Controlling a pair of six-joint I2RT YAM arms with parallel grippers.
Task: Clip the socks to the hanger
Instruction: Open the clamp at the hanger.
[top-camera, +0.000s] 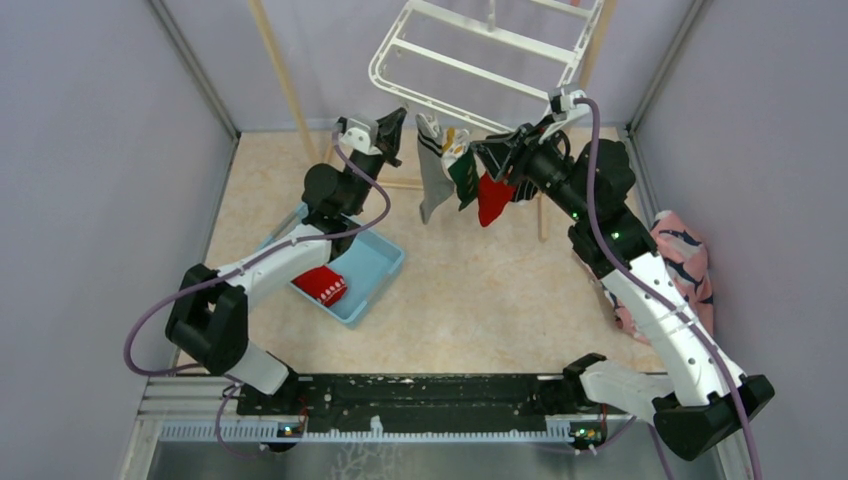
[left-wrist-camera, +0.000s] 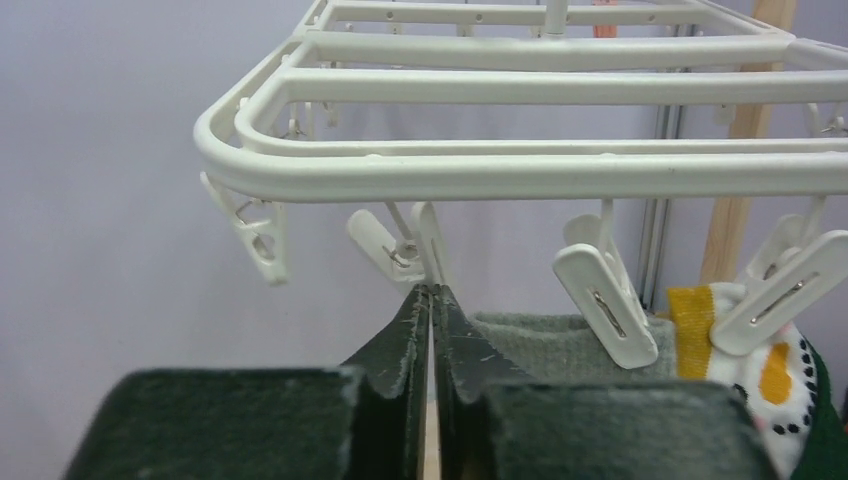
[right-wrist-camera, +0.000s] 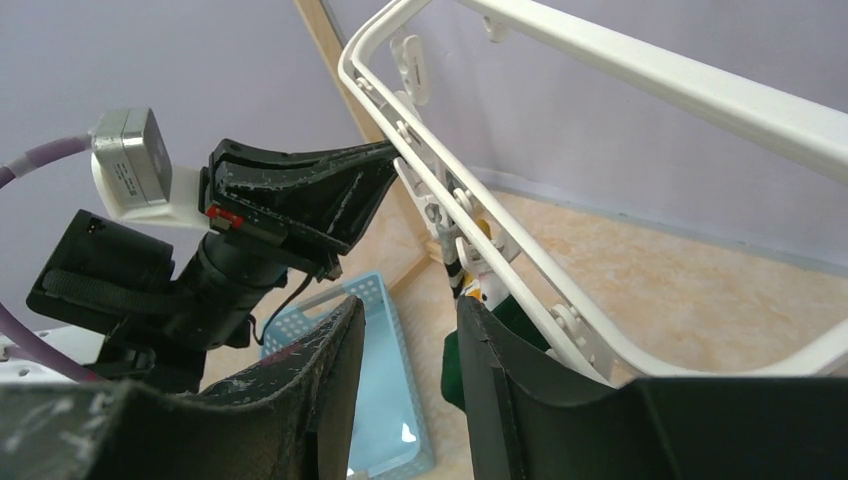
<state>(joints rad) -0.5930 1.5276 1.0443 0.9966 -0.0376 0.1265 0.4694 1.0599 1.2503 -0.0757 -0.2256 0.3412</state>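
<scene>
The left tool (left-wrist-camera: 432, 296) is pinched shut at an empty clip (left-wrist-camera: 428, 235); the open right tool (right-wrist-camera: 410, 312) should steady the hanger (right-wrist-camera: 700, 95).

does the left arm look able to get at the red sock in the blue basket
Probably yes: the red sock lies uncovered in the open blue basket, just beside the left arm.

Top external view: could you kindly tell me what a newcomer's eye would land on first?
Four socks dangling in a row from the white hanger at the back centre, with the left gripper and right gripper raised on either side. Next, the red sock lying alone in the blue basket at left.
</scene>
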